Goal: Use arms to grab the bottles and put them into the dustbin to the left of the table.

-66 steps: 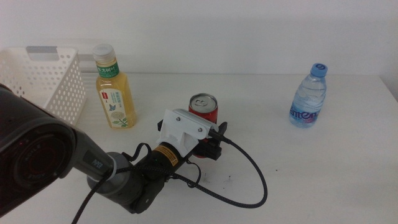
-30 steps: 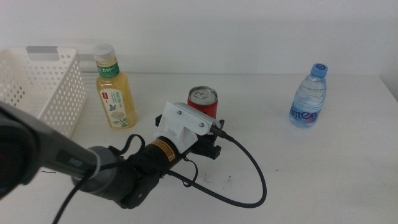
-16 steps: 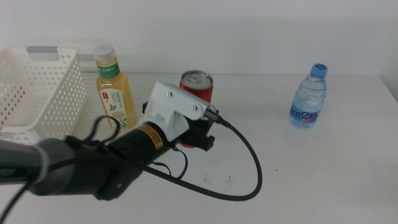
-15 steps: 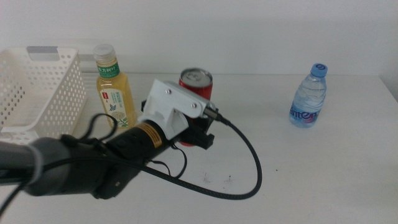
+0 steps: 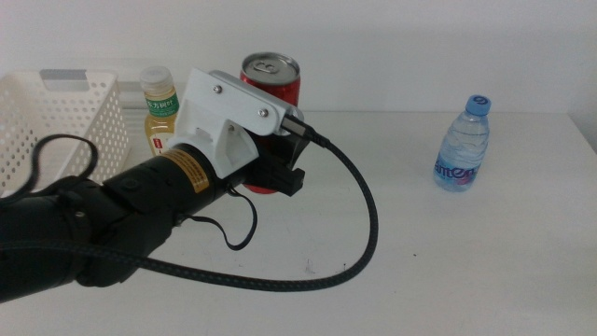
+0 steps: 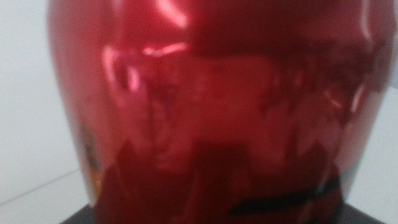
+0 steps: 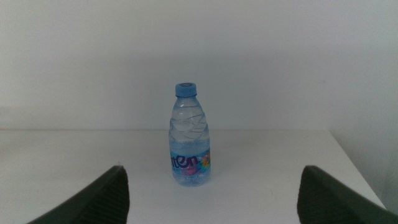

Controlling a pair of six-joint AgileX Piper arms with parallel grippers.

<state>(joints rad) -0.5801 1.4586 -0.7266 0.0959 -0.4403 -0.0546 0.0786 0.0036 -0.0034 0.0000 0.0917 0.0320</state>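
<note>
My left gripper (image 5: 278,166) is shut on the slim red can (image 5: 271,82) and holds it upright in the air above the table (image 5: 448,252). That can fills the left wrist view (image 6: 217,112), so its jaws are mostly hidden there. The yellow-drink bottle (image 5: 160,105) stands behind the arm, half covered by it, next to the white dustbin (image 5: 56,121) at the left. The small water bottle (image 5: 463,145) with the blue cap stands alone at the far right. My right gripper (image 7: 214,193) is open, facing this bottle (image 7: 189,140) from a distance.
The left arm's white housing (image 5: 229,112) and thick black cable (image 5: 364,224) loop over the middle of the table. The table's right edge lies just past the water bottle.
The left arm has risen with the red can, lifting it off the table and carrying it a little to the left. The other bottles have not moved.
</note>
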